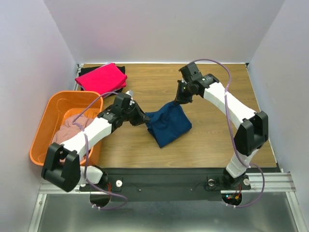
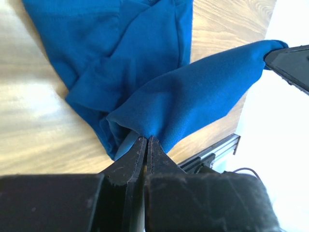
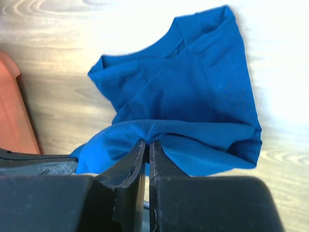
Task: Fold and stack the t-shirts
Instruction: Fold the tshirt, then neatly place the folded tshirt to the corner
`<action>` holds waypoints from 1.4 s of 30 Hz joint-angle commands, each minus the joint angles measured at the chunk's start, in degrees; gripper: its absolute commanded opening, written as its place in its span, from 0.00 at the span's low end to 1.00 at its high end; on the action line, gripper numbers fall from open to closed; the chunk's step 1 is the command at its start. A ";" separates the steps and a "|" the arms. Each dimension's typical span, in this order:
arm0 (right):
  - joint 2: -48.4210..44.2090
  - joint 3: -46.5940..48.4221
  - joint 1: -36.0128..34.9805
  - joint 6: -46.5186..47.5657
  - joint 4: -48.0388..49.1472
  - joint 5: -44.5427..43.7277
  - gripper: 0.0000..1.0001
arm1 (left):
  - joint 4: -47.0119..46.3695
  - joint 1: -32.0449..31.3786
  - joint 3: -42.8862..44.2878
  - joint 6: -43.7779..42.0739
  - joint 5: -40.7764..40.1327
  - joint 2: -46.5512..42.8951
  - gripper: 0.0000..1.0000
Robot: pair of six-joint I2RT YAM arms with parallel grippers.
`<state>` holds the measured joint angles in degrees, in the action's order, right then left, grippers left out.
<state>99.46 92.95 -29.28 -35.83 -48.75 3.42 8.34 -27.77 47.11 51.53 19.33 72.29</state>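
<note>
The navy blue t-shirt (image 1: 168, 124) lies partly on the wooden table, its upper edge lifted between both grippers. My left gripper (image 1: 144, 120) is shut on the shirt's left edge (image 2: 159, 108). My right gripper (image 1: 179, 100) is shut on its right edge (image 3: 159, 130). The shirt's collar and the rest of it hang below on the table (image 3: 193, 77). No print shows. A folded bright pink t-shirt (image 1: 102, 76) lies on a black one (image 1: 120, 68) at the back left. A pale dusty-pink t-shirt (image 1: 72, 126) sits in the orange basket (image 1: 48, 116).
The orange basket stands at the left, beside the left arm; its edge shows in the right wrist view (image 3: 12, 106). White walls enclose the table on three sides. Bare wood (image 1: 227, 82) spreads right of the navy shirt. The metal rail (image 1: 270, 181) runs along the near edge.
</note>
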 commanded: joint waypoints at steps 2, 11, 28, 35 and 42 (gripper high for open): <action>4.07 6.36 0.89 2.70 2.87 -1.58 0.00 | -1.93 2.54 4.83 -4.94 3.26 3.64 0.00; 14.35 14.96 4.13 4.63 2.96 -2.54 0.26 | -1.14 7.46 10.08 -8.98 2.84 12.69 0.56; 6.55 8.85 5.81 7.97 4.01 0.97 0.71 | 0.19 8.00 7.92 -12.51 -4.57 9.01 0.98; -0.48 -7.84 5.81 7.89 10.07 7.20 0.71 | -5.15 4.66 -4.19 -9.52 -3.96 2.17 0.99; -2.78 -15.15 6.34 9.55 13.42 8.01 0.71 | -16.42 2.72 -15.20 -2.23 -0.96 -3.64 0.98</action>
<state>99.83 79.31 -23.29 -28.14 -40.84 10.00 0.12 -24.51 35.07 45.43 16.62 71.70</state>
